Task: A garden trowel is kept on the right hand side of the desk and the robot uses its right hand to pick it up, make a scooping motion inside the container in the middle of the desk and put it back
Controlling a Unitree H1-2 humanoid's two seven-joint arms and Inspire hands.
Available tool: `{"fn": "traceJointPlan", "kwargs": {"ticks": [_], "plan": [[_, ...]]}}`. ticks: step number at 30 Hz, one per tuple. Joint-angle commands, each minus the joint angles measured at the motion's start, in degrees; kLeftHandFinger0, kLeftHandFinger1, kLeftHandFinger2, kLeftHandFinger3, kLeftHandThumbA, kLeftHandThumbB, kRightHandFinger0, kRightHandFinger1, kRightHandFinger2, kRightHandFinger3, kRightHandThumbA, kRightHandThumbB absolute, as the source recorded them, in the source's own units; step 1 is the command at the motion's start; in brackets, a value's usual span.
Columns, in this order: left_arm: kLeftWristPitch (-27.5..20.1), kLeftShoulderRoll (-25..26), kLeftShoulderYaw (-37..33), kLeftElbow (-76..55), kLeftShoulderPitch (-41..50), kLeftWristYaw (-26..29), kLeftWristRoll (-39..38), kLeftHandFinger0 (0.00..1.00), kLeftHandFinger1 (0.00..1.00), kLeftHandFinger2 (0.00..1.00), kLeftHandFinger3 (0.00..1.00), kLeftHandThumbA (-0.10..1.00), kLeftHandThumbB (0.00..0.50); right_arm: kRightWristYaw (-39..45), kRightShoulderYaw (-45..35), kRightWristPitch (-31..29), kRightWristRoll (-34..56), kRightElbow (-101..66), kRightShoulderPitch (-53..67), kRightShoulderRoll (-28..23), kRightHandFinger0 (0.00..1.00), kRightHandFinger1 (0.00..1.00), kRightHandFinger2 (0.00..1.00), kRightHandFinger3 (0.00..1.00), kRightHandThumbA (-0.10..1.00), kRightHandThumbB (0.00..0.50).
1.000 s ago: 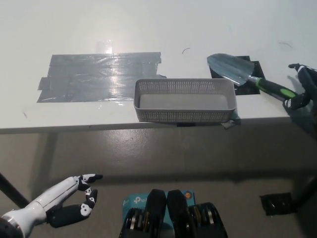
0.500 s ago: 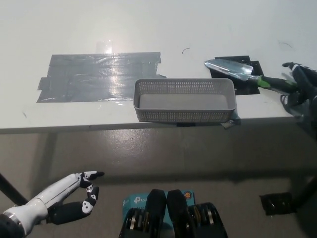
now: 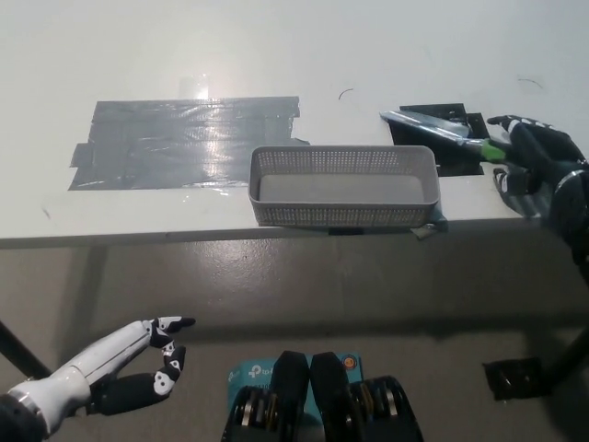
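**Trowel at my right hand, beside the basket**

My black right hand (image 3: 532, 155) was at the right edge of the white desk (image 3: 276, 55), to the right of the grey mesh container (image 3: 342, 185). Its open fingers were over the handle of the garden trowel (image 3: 442, 127), so that only a short green and black stretch of the handle showed where it met my hand. The blade pointed away from my hand, toward the container's far right corner, and it was turned nearly edge-on, showing as a thin silvery sliver. The blade sat over the black tape patch (image 3: 444, 138) just right of the container and behind its right end; I could not tell whether the tip was touching the desk or was clear of it. The trowel was outside the container, near its right rim.

The container stood at the desk's near edge, in the middle, and nothing showed inside it. To its left and a little behind lay a broad patch of grey tape (image 3: 184, 140).

My white left hand (image 3: 129, 368) rested well below the container, under the desk's front edge and off to the left, holding nothing, fingers loosely curled and apart.
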Motion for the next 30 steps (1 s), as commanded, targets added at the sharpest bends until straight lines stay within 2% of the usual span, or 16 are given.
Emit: {"fn": "traceJointPlan", "kwargs": {"ticks": [1,5,9,13,15,17,24,27,30], "plan": [[0.7,0.4,0.4,-1.0,-1.7,-1.3,1.0,1.00,1.00,1.00,1.00,1.00,0.369,0.4,0.5,-1.5,-1.2,1.7,-4.9,-3.4,1.00,1.00,1.00,1.00,0.58,0.474],[0.7,0.6,0.5,-1.1,-1.9,-1.6,1.3,1.00,1.00,1.00,1.00,1.00,0.378,-0.4,1.0,-2.8,-0.9,7.3,-6.2,-4.3,1.00,1.00,1.00,1.00,0.55,0.460],[0.7,0.0,1.0,-1.3,-2.0,-2.4,1.0,1.00,1.00,1.00,1.00,1.00,0.341,-0.3,1.7,-2.9,-0.7,9.9,-7.0,-4.7,1.00,1.00,1.00,1.00,0.57,0.480],[0.7,-0.3,0.8,-1.2,-2.3,-2.8,1.5,1.00,1.00,1.00,1.00,1.00,0.344,0.5,2.2,-2.3,-0.4,12.4,-8.0,-4.2,1.00,1.00,1.00,1.00,0.55,0.469],[0.7,-0.2,0.6,-1.3,-2.1,-2.8,2.0,1.00,1.00,1.00,1.00,1.00,0.350,0.3,3.0,-1.8,-0.7,14.6,-9.2,-2.7,1.00,1.00,1.00,1.00,0.54,0.486],[0.7,-0.4,0.9,-1.4,-1.9,-2.9,1.5,1.00,1.00,1.00,1.00,1.00,0.342,-0.1,3.8,-2.5,-0.9,14.9,-9.6,-1.5,1.00,1.00,1.00,1.00,0.57,0.499],[0.7,-0.1,0.6,-1.8,-2.4,-2.9,1.7,1.00,1.00,1.00,1.00,1.00,0.343,0.9,6.4,-4.1,-1.6,11.8,-10.6,1.0,1.00,1.00,1.00,1.00,0.58,0.498],[0.7,-0.2,0.9,-1.8,-2.3,-2.8,1.6,1.00,1.00,1.00,1.00,1.00,0.322,-0.6,8.5,-5.9,-3.1,12.2,-11.8,1.8,1.00,1.00,1.00,1.00,0.61,0.500],[0.7,-0.5,1.3,-1.9,-2.5,-3.1,1.5,1.00,1.00,1.00,1.00,1.00,0.310,0.8,8.8,-5.0,-2.7,11.4,-13.0,2.0,1.00,1.00,1.00,1.00,0.57,0.500]]}}
